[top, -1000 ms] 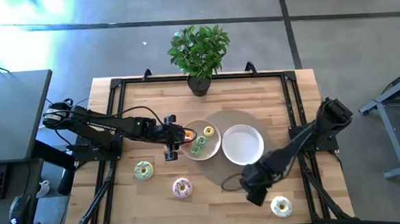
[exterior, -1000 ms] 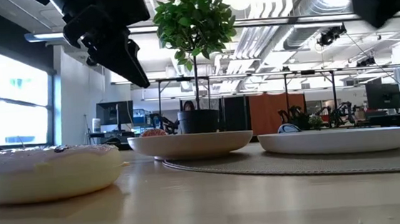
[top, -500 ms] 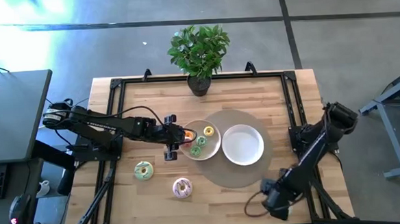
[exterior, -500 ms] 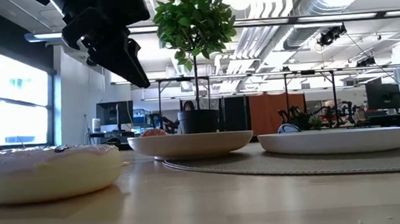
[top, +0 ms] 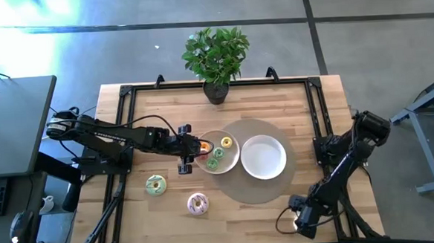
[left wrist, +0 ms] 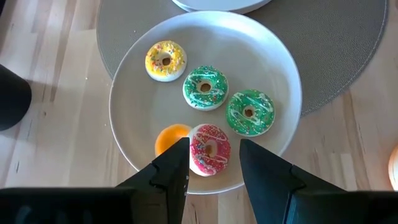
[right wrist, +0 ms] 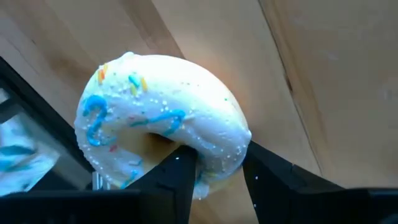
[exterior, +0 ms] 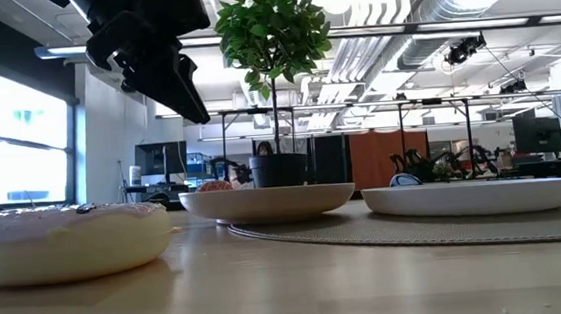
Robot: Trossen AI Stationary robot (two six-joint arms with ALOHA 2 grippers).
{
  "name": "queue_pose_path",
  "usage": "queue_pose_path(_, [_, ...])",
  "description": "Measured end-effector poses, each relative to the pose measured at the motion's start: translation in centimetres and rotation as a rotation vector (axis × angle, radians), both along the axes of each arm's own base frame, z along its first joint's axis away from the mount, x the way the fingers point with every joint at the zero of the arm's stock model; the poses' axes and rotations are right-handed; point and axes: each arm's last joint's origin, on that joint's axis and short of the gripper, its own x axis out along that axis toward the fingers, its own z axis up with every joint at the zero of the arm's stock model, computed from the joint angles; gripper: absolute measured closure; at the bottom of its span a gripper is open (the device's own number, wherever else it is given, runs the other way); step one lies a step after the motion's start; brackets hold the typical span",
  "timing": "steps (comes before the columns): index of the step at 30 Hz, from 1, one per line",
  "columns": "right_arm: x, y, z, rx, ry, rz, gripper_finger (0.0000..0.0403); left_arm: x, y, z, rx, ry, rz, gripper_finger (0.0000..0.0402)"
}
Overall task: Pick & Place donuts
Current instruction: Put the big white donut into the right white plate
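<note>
The right gripper (top: 304,217) is sitting at the near right corner of the light wooden table (top: 164,106). Its two dark fingers (right wrist: 177,171) are partly open, one on each side of a white ring donut with blue squiggles and tiny coloured sprinkles (right wrist: 165,130). That donut is lying on the wood at the near right edge, and the fingers are touching its near side.

A bit farther in, on the left half, a pink-iced ring donut (top: 197,203) is lying flat on the bare wood. Just beyond it, to the left, a pale green ring donut (top: 155,185) is lying on the wood too.

In the middle, a round grey mat (top: 239,191) is lying under two round white plates. The right plate (top: 263,156) is holding nothing. The left plate (left wrist: 280,74) is holding five donuts: a red one with sprinkles (left wrist: 210,149), a small plain orange one (left wrist: 170,138) touching it, two green ones (left wrist: 205,88) (left wrist: 250,112), and a yellow one (left wrist: 165,60).

The left gripper (left wrist: 213,163) is hanging just above the left side of that plate, over the red donut. Its fingers are open and holding nothing.

At the far edge, a leafy green plant in a dark pot (top: 215,58) is standing.
</note>
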Motion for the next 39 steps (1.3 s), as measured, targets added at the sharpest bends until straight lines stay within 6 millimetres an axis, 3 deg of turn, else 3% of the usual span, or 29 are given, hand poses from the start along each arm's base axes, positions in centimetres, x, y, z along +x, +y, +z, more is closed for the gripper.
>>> queue_pose_path(7, [1.0, -0.5, 0.2, 0.077, 0.032, 0.060, 0.0386, 0.0, 0.0, 0.0, 0.000, -0.004, 0.001, 0.0263])
queue_pose_path(12, [4.1, -1.8, 2.6, 0.081, -0.045, 0.030, 0.0369, 0.1, 0.0, 0.1, 0.001, -0.012, 0.010, 0.0263])
queue_pose_path(17, [7.7, -3.8, 6.8, 0.105, -0.197, 0.086, 0.0393, 0.2, 0.0, 0.2, -0.003, -0.027, 0.014, 0.0263])
queue_pose_path(20, [9.0, -5.6, 9.1, -0.058, -0.331, 0.137, 0.0384, 0.2, 0.0, 0.2, -0.004, -0.028, 0.014, 0.0263])
queue_pose_path(25, [9.7, -9.2, 11.1, -0.377, -0.406, 0.106, 0.0381, 0.2, 0.0, 0.2, -0.011, -0.026, 0.008, 0.0263])
queue_pose_path(31, [9.6, -13.6, 10.2, -0.716, -0.317, -0.087, 0.0390, 0.2, 0.0, 0.2, -0.010, -0.026, 0.009, 0.0263])
queue_pose_path(35, [8.8, -16.6, 8.4, -0.682, -0.128, -0.243, 0.0380, 0.2, 0.0, 0.2, -0.009, -0.026, 0.009, 0.0263])
queue_pose_path(39, [8.1, -18.7, 6.2, -0.636, -0.026, -0.244, 0.0380, 0.2, 0.0, 0.2, -0.009, -0.027, 0.009, 0.0263])
